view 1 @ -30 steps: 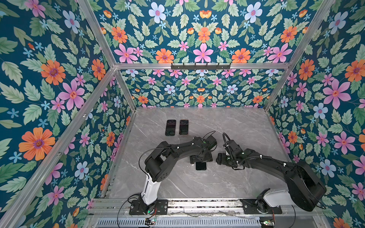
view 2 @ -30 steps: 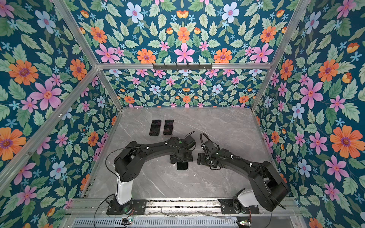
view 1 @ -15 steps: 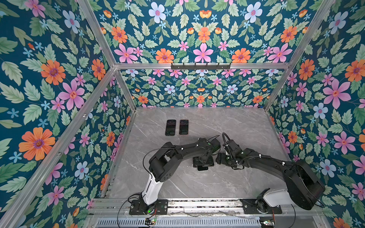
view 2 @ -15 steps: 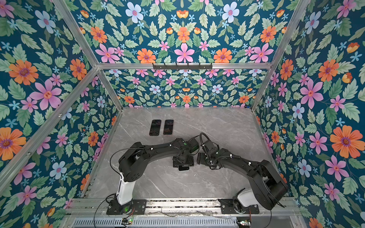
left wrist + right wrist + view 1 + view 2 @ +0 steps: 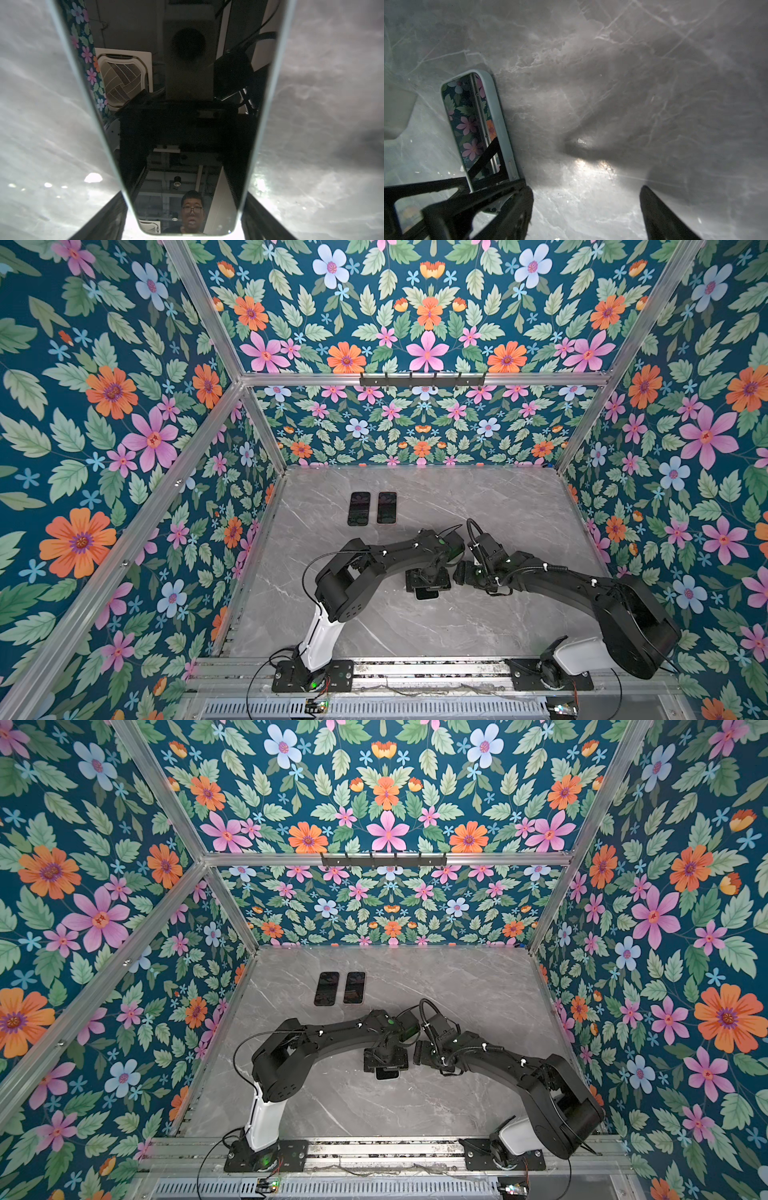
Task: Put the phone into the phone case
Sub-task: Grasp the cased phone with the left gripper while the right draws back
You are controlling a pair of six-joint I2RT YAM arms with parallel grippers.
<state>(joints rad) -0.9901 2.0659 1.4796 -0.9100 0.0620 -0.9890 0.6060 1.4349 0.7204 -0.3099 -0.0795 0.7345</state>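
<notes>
The phone [image 5: 187, 124] lies flat and screen-up on the grey marble desk [image 5: 498, 497], near the desk's middle and a little toward 6 o'clock in both top views. A pale phone case [image 5: 501, 124] rims it. The rim runs along both long edges in the left wrist view and round one end in the right wrist view. How the covered end sits in the case cannot be told.

The left gripper [image 5: 428, 581] hangs straight over the phone, hiding all but its 6 o'clock end from above. Its jaws straddle the phone's width, one just beside each long edge. Whether they press on it or stand slightly clear cannot be told.

The right gripper [image 5: 459, 572] is at 3 o'clock of the left one, close beside it and low over bare desk. Its jaws stand wide apart with nothing between them.

Toward 11 o'clock from the phone, well apart from both arms, a dark handset [image 5: 359, 508] and a second dark handset [image 5: 386, 507] lie flat on the desk, side by side.
</notes>
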